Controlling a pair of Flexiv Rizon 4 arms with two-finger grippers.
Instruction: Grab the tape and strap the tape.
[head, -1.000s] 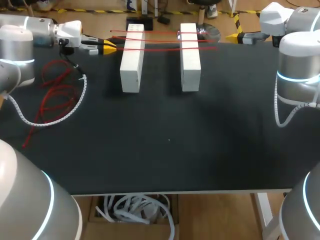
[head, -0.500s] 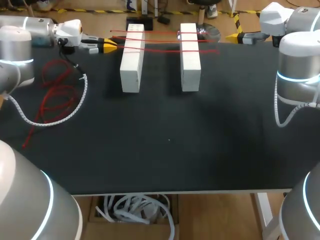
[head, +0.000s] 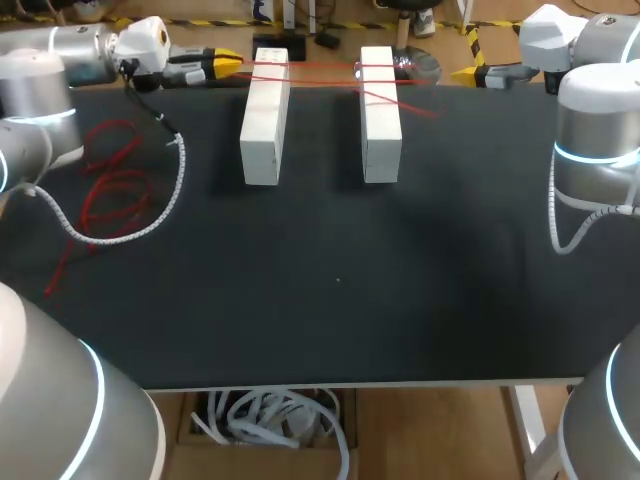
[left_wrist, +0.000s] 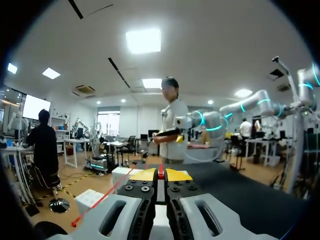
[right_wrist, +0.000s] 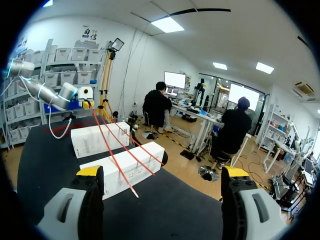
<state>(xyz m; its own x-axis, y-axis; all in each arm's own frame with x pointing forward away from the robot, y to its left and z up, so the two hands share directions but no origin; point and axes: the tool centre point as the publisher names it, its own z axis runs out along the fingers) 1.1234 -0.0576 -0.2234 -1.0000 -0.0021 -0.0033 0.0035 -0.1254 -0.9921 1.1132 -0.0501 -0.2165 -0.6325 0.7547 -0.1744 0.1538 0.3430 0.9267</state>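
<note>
Two white blocks (head: 265, 115) (head: 380, 112) lie side by side at the table's far edge, with thin red straps (head: 320, 66) stretched across their far ends. My left gripper (head: 228, 63) sits just left of the left block, shut on the end of a red strap (left_wrist: 160, 173) that shows between its yellow tips. One strap end slants over the right block (head: 400, 100). My right gripper (head: 466, 73) hovers off the table's far right corner, open and empty (right_wrist: 162, 175), looking at both blocks (right_wrist: 125, 170) and the straps (right_wrist: 112, 155).
A loose pile of red straps (head: 110, 185) lies on the black table (head: 340, 280) at the left, ringed by my left arm's white coiled cable (head: 160, 205). Beyond the right block's far end, on the floor, sits the shiny round metal base of a stool.
My left gripper has moved mainly up, carrying the strap end. The strap over the blocks now lies aslant. The right arm has not moved.
</note>
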